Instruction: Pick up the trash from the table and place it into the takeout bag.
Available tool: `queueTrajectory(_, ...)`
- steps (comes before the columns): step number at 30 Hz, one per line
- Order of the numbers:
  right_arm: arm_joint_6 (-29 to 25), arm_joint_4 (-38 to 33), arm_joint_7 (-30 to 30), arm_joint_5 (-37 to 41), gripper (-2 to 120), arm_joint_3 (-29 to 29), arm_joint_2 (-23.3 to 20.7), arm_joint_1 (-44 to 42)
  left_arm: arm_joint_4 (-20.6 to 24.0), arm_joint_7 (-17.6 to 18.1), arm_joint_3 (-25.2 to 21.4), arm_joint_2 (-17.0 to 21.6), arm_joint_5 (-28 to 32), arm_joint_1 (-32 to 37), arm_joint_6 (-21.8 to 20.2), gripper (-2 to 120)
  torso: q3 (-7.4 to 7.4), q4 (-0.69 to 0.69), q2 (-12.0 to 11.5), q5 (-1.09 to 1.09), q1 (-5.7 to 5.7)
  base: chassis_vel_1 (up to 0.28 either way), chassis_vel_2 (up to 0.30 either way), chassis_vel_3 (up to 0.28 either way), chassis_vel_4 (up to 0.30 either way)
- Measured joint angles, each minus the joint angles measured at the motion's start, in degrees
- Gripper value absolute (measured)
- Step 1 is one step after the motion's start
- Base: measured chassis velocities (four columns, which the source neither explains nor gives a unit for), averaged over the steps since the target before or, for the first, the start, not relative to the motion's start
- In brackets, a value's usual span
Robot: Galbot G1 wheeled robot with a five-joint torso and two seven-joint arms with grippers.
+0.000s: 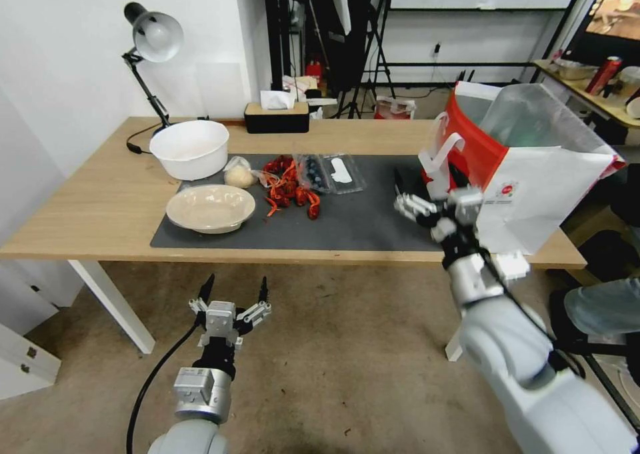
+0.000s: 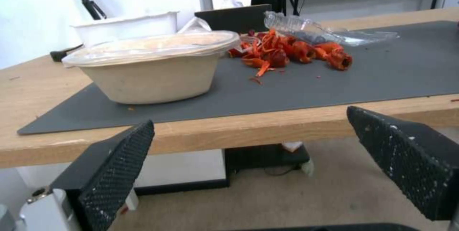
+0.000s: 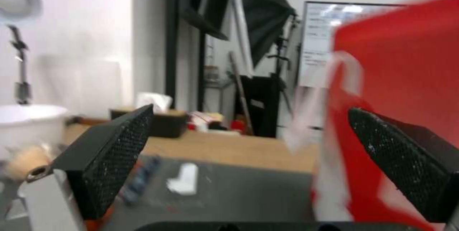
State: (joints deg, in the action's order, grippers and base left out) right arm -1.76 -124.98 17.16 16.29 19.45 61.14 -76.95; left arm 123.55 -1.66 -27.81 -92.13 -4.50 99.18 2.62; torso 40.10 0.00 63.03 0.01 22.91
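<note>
Light wood and a dark mat (image 1: 360, 221) make up the bench (image 1: 100, 207), with bare floor in front of it. The right pincer (image 1: 427, 197) is held over the mat's right end, its fingers spread and nothing between them, just beside the bag (image 1: 533, 187), whose white handle (image 1: 443, 151) hangs close by it. The bag is seen tilted at the bench's right edge, its foil mouth open. Open mat lies between that pincer and the trash. The left pincer (image 1: 233, 287) is held low before the bench's front edge, spread and empty, near the dish (image 1: 210, 207). Beyond the dish are found the bagged lump (image 1: 239, 174), red shells (image 1: 290, 187) and a clear tray (image 1: 330, 173). A white bowl (image 1: 190, 149) sits at the mat's far left corner.
</note>
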Motion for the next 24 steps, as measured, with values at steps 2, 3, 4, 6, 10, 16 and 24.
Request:
queueTrajectory(2, -1.4, 0.0, 0.7, -0.8, 100, 0.9, 0.2, -2.8, 0.0, 0.0, 0.0, 0.0, 0.1, 0.0, 0.0, 100, 0.0, -0.01, 0.0, 0.0, 0.0, 0.0, 0.0, 0.0, 0.0)
queueTrajectory(3, -2.8, 0.0, 1.2, -1.4, 100, 1.7, 0.5, -5.1, 0.0, 0.0, 0.0, 0.0, 0.1, 0.0, 0.0, 100, 0.0, -0.01, 0.0, 0.0, 0.0, 0.0, 0.0, 0.0, 0.0)
queueTrajectory(4, -3.4, 0.0, 1.5, -1.7, 100, 2.0, 0.6, -6.2, 0.0, 0.0, 0.0, 0.0, 0.2, 0.0, 0.0, 100, 0.0, -0.01, 0.0, 0.0, 0.0, 0.0, 0.0, 0.0, 0.0)
queueTrajectory(6, -4.3, 0.1, 1.9, -2.0, 100, 2.4, 0.8, -7.8, 0.1, 0.0, -0.1, 0.0, 0.2, 0.0, 0.0, 100, 0.0, 0.0, 0.0, -0.01, 0.0, 0.0, 0.0, 0.0, 0.0)
queueTrajectory(10, -9.2, 1.8, 3.6, -2.6, 100, 3.1, 2.1, -14.4, 0.3, 0.0, -0.1, 0.0, 0.3, 0.0, 0.0, 100, 0.0, -0.01, 0.0, 0.0, 0.0, 0.0, 0.0, 0.0, 0.0)
queueTrajectory(16, -12.6, 4.3, 5.3, -3.8, 100, 2.6, 3.8, -18.1, 0.5, 0.0, -0.1, 0.0, 0.3, 0.0, 0.1, 100, 0.0, 0.0, 0.0, 0.0, 0.0, 0.0, 0.0, 0.0, 0.0)
queueTrajectory(24, -13.6, 6.0, 6.0, -4.5, 100, 1.1, 5.2, -18.5, 0.9, 0.0, -0.1, 0.0, 0.3, 0.1, 0.1, 100, 0.0, 0.0, 0.0, 0.0, 0.01, 0.0, 0.0, 0.0, 0.0)
